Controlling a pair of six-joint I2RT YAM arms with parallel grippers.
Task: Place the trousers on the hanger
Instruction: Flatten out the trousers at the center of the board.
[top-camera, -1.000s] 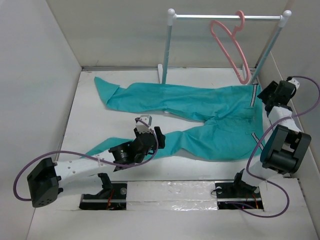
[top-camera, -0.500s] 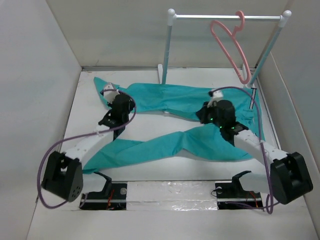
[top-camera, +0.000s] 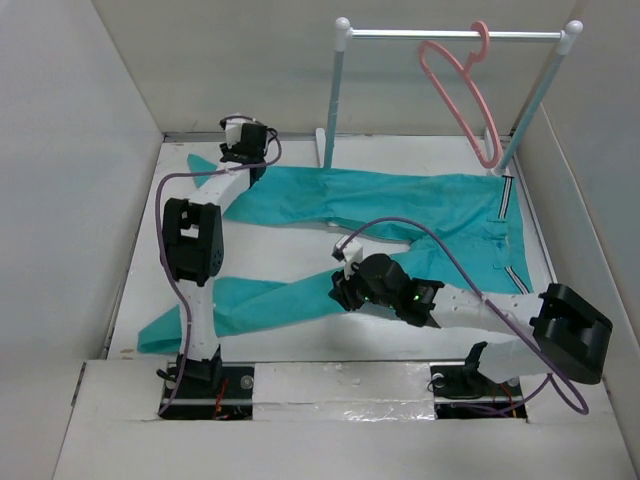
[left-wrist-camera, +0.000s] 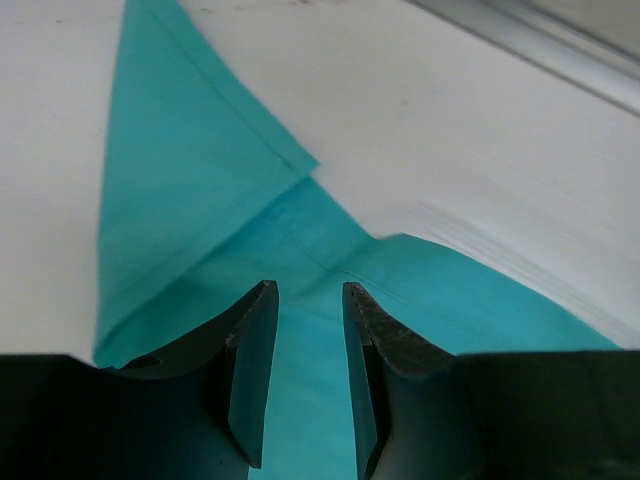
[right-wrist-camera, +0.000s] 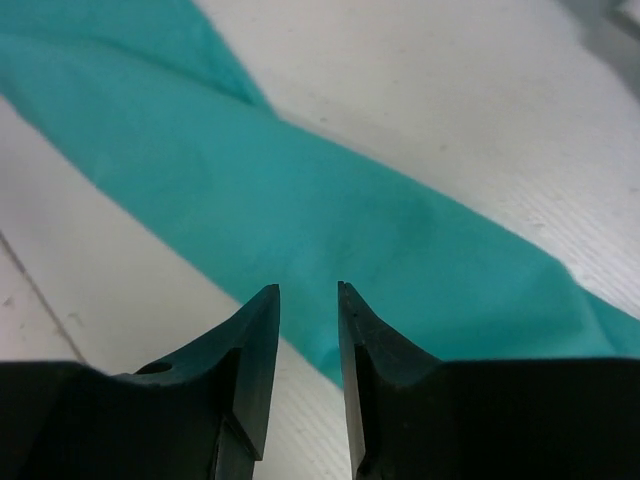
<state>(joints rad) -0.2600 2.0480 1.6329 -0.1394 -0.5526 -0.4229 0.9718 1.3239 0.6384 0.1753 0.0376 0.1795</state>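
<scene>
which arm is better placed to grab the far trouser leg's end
Left. The left pincer is open over that end of the trousers; the right pincer is over the near leg.

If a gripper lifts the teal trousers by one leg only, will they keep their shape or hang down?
Likely they hang down: the trousers lie limp and flat, one leg end folded over, so they seem floppy. The cloth looks thin, so probably light; a small pinch should hold it. A push would likely wrinkle it, not slide it.
</scene>
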